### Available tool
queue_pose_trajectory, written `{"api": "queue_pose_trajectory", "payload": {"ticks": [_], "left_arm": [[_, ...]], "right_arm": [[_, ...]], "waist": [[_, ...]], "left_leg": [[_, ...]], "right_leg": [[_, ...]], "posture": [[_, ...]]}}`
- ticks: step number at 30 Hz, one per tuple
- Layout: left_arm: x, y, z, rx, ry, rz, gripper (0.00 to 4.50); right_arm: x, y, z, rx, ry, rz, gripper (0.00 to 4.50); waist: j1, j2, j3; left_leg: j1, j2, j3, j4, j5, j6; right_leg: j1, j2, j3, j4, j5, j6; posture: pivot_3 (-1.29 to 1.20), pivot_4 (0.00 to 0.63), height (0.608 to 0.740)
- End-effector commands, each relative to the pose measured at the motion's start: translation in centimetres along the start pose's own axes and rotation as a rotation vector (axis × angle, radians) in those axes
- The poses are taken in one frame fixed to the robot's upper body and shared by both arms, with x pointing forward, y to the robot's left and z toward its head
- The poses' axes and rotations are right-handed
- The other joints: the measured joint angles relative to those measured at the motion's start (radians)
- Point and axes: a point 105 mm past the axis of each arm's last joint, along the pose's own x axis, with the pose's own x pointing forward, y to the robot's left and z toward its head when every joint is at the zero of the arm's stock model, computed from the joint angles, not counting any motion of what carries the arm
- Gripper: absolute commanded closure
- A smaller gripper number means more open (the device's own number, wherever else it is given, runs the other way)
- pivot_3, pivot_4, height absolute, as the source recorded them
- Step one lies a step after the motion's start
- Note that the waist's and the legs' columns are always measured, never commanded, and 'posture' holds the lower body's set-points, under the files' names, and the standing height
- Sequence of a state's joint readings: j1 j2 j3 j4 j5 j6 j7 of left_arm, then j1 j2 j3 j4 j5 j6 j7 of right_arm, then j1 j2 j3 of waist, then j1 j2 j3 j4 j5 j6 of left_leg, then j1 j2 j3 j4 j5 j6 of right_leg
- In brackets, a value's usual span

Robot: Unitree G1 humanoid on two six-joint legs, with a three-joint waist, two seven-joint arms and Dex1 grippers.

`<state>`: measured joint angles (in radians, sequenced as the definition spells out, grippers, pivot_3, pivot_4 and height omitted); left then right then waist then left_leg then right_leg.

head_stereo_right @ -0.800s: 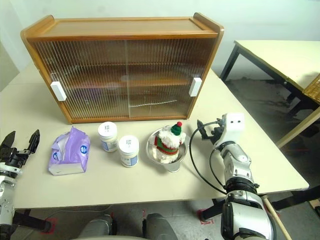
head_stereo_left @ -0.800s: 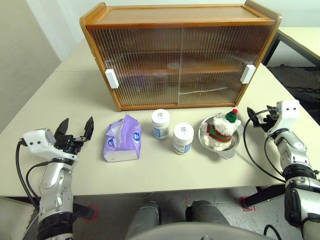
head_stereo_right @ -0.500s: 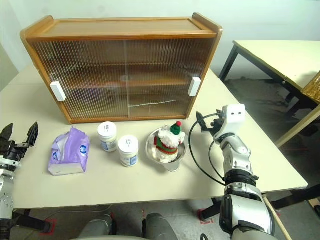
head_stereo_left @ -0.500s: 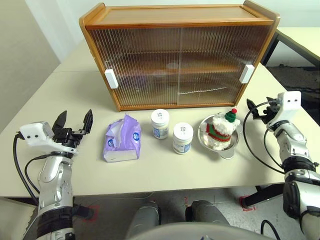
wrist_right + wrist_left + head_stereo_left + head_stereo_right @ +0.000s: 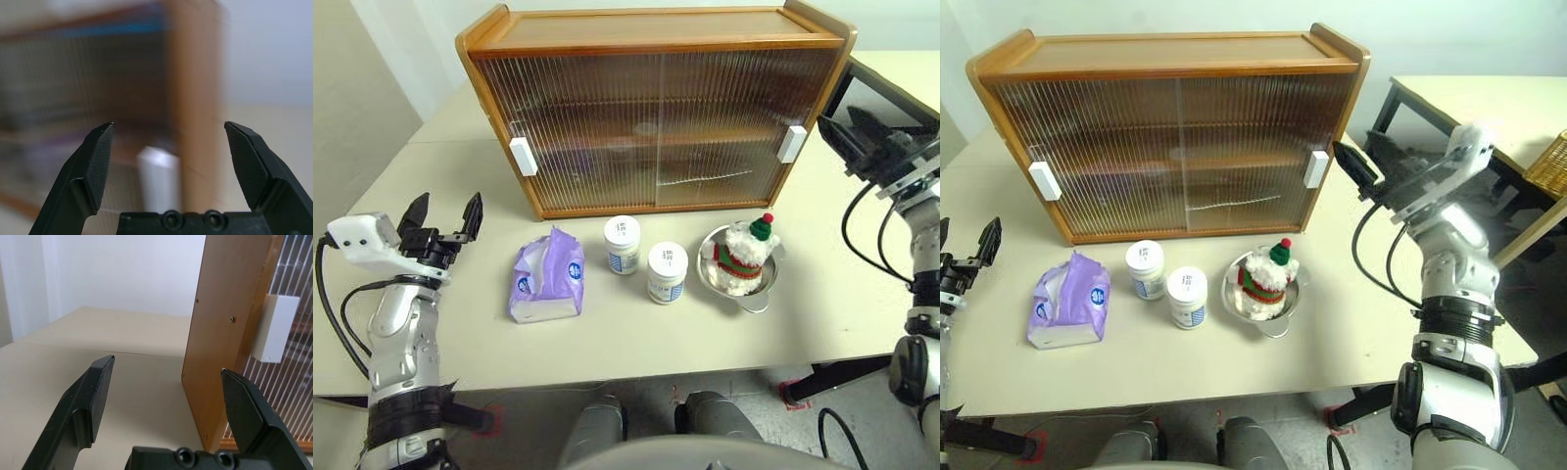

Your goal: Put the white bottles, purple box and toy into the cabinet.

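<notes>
Head cam: I see the cabinet at the desk's back edge, doors closed. In front, L to R: purple box, two white bottles, toy in a steel bowl. Left gripper w/ jaws spread near the left edge. Right wrist cam: right gripper jaws spread, facing the cabinet's white handle.

right gripper now up high, close by the cabinet's right white handle, left gripper a bit higher
</notes>
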<state>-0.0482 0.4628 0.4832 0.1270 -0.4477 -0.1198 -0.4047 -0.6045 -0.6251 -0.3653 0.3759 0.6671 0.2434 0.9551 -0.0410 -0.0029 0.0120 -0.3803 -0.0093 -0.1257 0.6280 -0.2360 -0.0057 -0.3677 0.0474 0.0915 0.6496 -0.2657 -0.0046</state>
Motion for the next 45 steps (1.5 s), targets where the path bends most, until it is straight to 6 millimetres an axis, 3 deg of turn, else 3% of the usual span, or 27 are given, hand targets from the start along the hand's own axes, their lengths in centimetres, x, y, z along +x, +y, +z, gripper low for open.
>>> {"api": "queue_pose_trajectory", "payload": {"ticks": [1,9,10,13,23,35,45], "left_arm": [[0.1,0.0,0.4,-0.011,0.003,-0.019,0.03],[0.6,-1.5,0.6,-0.076,-0.002,-0.069,0.03],[0.8,-1.9,0.6,-0.091,-0.002,-0.08,0.2],[1.2,-2.6,0.7,-0.114,-0.005,-0.102,0.95],[2.6,-3.6,0.7,-0.134,-0.003,-0.149,4.47],[4.2,-6.9,-1.0,-0.217,0.079,-0.263,4.47],[5.3,-7.3,-0.5,-0.213,0.062,-0.277,4.47]], "right_arm": [[1.0,3.7,0.0,0.11,0.043,0.202,0.0],[2.0,9.1,0.0,0.258,0.083,0.441,0.0],[2.3,9.9,-0.1,0.271,0.085,0.468,0.0],[2.5,11.2,-0.4,0.292,0.098,0.511,0.0],[2.4,13.1,-1.8,0.285,0.146,0.577,0.0],[2.4,13.8,-2.5,0.291,0.154,0.597,0.0],[2.1,13.7,-2.8,0.29,0.156,0.587,0.0]], "waist": [[0.0,0.0,0.0],[0.002,-0.003,0.002],[0.002,-0.003,0.002],[0.002,-0.003,0.002],[0.007,-0.004,0.002],[0.009,-0.006,0.003],[0.008,-0.006,0.004]], "left_leg": [[0.0,0.0,0.001,0.001,0.0,-0.001],[0.01,0.001,0.001,0.011,-0.003,-0.002],[0.011,0.001,0.001,0.012,-0.003,-0.002],[0.015,0.0,0.001,0.013,-0.003,-0.002],[0.01,0.004,0.0,0.013,-0.004,-0.002],[0.009,0.001,0.0,0.015,-0.004,-0.001],[0.009,0.001,0.0,0.015,-0.004,-0.001]], "right_leg": [[0.0,0.002,0.001,0.0,0.0,0.0],[0.005,0.009,0.005,0.0,0.0,-0.004],[0.006,0.009,0.005,0.0,0.0,-0.004],[0.009,0.009,0.006,0.001,0.0,-0.004],[0.005,0.009,0.007,0.001,0.0,-0.004],[0.005,0.01,0.007,0.001,0.001,-0.003],[0.005,0.01,0.007,0.0,0.001,-0.002]], "posture": [[-0.06,0.021,0.74],[-0.05,0.017,0.74],[-0.05,0.017,0.74],[-0.05,0.02,0.74],[-0.05,0.022,0.74],[-0.06,0.024,0.74],[-0.08,0.023,0.74]]}}
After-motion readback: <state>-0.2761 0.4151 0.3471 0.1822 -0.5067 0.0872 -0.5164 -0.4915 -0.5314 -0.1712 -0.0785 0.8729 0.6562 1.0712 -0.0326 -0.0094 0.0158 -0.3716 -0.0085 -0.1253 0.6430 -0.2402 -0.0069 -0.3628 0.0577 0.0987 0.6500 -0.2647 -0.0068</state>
